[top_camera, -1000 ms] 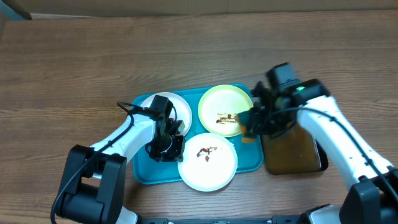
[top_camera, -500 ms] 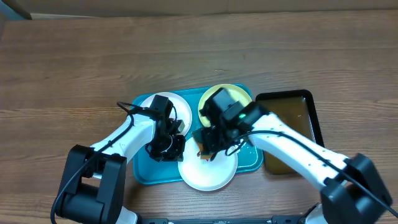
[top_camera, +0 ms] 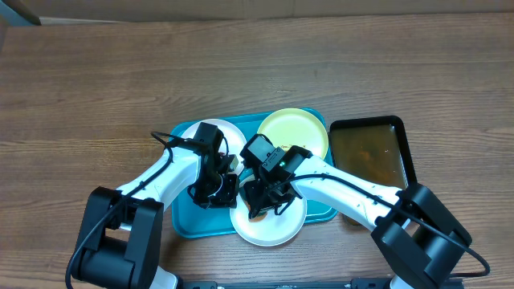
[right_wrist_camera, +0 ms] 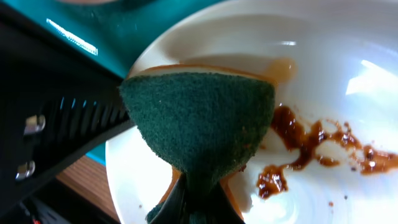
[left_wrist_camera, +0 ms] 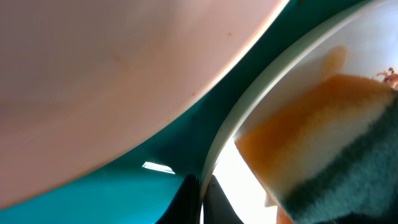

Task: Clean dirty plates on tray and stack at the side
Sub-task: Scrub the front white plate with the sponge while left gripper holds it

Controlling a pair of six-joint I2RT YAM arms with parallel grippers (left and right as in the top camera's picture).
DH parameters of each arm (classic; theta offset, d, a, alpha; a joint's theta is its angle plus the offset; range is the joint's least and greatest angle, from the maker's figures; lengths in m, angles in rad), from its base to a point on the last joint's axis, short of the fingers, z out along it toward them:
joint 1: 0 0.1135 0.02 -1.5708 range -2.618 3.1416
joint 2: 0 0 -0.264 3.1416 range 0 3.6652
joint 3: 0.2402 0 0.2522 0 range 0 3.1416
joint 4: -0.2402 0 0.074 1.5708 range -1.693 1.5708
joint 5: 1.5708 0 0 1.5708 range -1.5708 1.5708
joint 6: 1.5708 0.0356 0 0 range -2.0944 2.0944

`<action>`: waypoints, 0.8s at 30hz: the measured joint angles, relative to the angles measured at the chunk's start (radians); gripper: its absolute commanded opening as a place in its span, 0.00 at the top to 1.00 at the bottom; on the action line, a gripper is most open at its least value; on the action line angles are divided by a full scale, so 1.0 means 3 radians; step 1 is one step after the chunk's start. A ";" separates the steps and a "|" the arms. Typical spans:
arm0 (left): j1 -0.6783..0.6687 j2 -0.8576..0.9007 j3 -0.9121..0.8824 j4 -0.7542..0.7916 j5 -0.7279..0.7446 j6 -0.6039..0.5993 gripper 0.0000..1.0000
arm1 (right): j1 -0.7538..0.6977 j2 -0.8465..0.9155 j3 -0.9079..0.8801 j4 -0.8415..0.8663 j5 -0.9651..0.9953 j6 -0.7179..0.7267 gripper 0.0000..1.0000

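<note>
The turquoise tray holds three plates. The front white plate carries brown sauce smears. My right gripper is shut on a green-and-orange sponge and presses it on that plate. My left gripper is shut on the rim of the same plate; the sponge shows in the left wrist view. A second white plate lies at the back left, partly under my left arm. The pale green-rimmed plate lies at the back right.
A black tray of brownish water stands right of the turquoise tray. Bare wooden table lies behind and to the left.
My right gripper has carried the sponge left, from beside the black tray across the green-rimmed plate onto the front white plate. My left arm has not moved.
</note>
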 measured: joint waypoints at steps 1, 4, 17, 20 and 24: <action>0.0000 0.0000 0.0000 0.0000 0.0000 0.0000 0.96 | 0.0000 0.0013 -0.0001 0.0031 0.0009 0.0005 0.96; 0.0000 0.0000 0.0000 0.0004 0.0000 0.0000 0.96 | 0.0000 0.0043 -0.0034 0.0116 0.0041 0.0031 0.96; 0.0000 0.0000 0.0000 0.0027 0.0062 -0.0065 0.96 | -0.0098 0.0048 -0.0089 0.0045 0.0434 0.0476 0.96; 0.0000 0.0000 0.0000 0.0025 0.0076 -0.0075 0.96 | -0.0197 0.0043 -0.0089 -0.0048 0.0537 0.0610 0.96; 0.0000 0.0000 0.0000 0.0024 0.0085 -0.0075 0.96 | -0.0341 0.0032 -0.0085 -0.0234 0.0599 0.0687 0.96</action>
